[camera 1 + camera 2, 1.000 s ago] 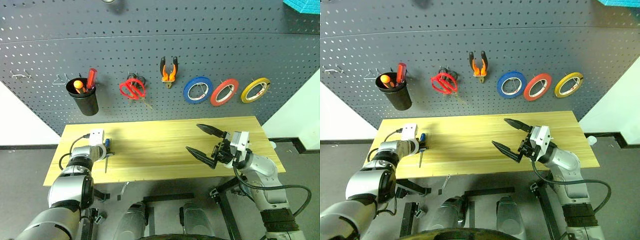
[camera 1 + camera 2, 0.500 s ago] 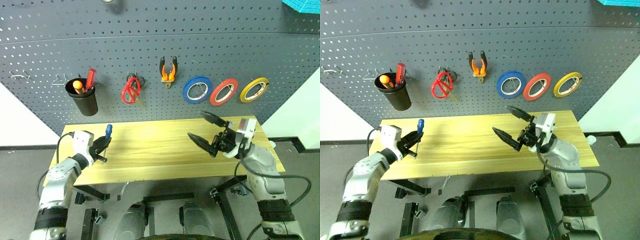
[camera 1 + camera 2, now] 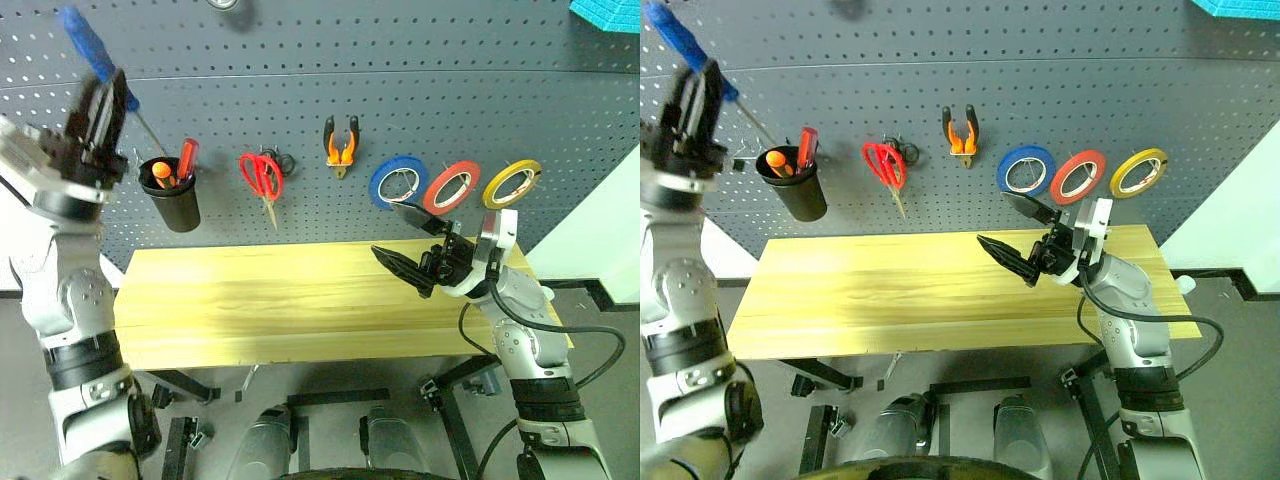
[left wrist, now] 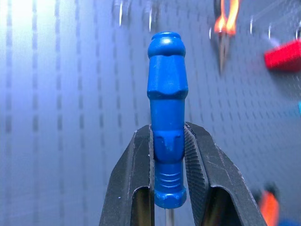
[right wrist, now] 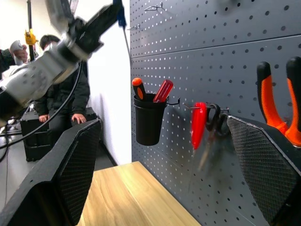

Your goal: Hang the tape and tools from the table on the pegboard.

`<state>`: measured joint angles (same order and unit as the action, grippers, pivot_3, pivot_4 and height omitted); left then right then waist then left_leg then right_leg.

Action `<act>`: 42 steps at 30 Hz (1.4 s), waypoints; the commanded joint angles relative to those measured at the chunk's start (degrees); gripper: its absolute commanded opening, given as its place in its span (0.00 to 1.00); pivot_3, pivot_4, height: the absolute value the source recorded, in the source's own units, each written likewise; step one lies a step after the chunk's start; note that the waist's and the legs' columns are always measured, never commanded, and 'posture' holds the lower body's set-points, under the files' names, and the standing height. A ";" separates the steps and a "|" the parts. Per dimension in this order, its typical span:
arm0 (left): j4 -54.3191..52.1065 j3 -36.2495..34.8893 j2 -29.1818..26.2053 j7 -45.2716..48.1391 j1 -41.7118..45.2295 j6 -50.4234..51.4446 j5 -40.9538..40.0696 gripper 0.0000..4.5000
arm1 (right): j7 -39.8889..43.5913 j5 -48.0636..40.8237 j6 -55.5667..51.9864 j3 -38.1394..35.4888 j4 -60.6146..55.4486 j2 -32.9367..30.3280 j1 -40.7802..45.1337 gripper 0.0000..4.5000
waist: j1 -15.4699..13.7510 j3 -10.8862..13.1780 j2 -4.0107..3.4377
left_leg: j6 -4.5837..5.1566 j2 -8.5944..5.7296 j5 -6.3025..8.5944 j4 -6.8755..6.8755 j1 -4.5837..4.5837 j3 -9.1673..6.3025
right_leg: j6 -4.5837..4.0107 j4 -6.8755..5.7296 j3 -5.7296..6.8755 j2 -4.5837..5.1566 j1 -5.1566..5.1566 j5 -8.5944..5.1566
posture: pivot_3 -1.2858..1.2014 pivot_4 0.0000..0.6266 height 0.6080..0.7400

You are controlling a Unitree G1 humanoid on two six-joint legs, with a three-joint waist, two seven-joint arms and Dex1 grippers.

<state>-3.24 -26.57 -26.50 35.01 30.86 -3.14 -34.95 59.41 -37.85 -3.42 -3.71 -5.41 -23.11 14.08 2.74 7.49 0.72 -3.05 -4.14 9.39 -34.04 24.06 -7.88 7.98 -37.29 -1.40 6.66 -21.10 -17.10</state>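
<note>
Dark grey pegboard (image 3: 300, 90), dotted with a regular grid of small holes, covers the wall behind a long worktop (image 3: 300, 300) of light yellowish wood with visible grain.

High at the board's left end, the left hand (image 3: 95, 100) is clamped on the blue-handled screwdriver (image 3: 92, 48). In the left wrist view the ribbed lower part of the handle sits pinched between the two black fingers (image 4: 136, 183) and the rounded cap stands clear above them. Its thin metal shaft slants down toward a black cup (image 3: 172, 195) hung on the board, which holds an orange-handled and a red-handled tool.

Along the board to the right hang the red-handled scissors (image 3: 260, 178), blades down, then the pliers (image 3: 340, 142) with orange-and-black handles, then a blue roll (image 3: 397, 183), a red roll (image 3: 450, 186) and the thin yellow tape roll (image 3: 511, 183) with its pale core.

The right hand (image 3: 410, 245) hovers over the worktop's right part, below the blue and red rolls, its fingers spread wide and holding nothing.

Bare wood stretches from the left edge to the right hand, and open board lies above the row of hung things.

A second pair of scissors, with black handles, hangs behind the red-handled scissors. The screwdriver's tip is too fine to trace. A person sits at the left of the right wrist view, partly hidden.
</note>
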 commanded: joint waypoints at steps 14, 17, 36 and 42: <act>39.79 1.53 -4.26 0.81 15.75 -22.35 12.65 0.12 | -1.62 0.29 -0.24 -0.77 -3.46 0.87 -0.23 1.00 | -0.03 -0.17 0.23 | -0.01 0.00 -0.02 -0.07 -0.16 -0.03 | 0.07 -0.04 0.00 -0.04 0.18 0.03 | 0.49 0.06 0.88; 42.79 1.27 -3.79 2.11 16.01 -22.66 11.52 0.12 | -1.89 0.42 -0.28 -0.75 -3.81 0.76 -0.47 1.00 | 0.34 -0.17 0.23 | -0.01 0.00 -0.02 -0.07 -0.16 -0.03 | 0.07 -0.05 0.00 -0.04 0.17 0.03 | 0.48 0.06 0.88; 42.26 1.07 -2.66 1.03 12.55 -21.02 9.52 0.53 | -3.04 1.21 -2.15 0.11 -5.36 0.88 -0.50 1.00 | 1.31 -0.34 0.40 | -0.01 0.00 -0.03 -0.09 -0.19 -0.06 | 0.08 -0.13 0.00 -0.03 0.18 0.04 | 0.49 0.06 0.88; 38.82 0.52 -2.66 0.60 12.82 -19.82 8.07 0.53 | -2.97 1.28 -2.21 -0.10 -5.59 0.77 -0.84 1.00 | 1.24 -0.36 0.43 | -0.01 0.00 -0.03 -0.10 -0.19 -0.07 | 0.07 -0.14 0.00 -0.03 0.19 0.04 | 0.49 0.06 0.88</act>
<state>39.05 -25.47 -28.15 35.95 42.85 -23.03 -25.76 56.51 -36.25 -5.84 -3.41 -8.32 -22.31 13.31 3.98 7.13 1.15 -3.06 -4.14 9.36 -34.15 23.87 -7.95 8.05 -37.43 -1.40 6.63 -20.90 -17.05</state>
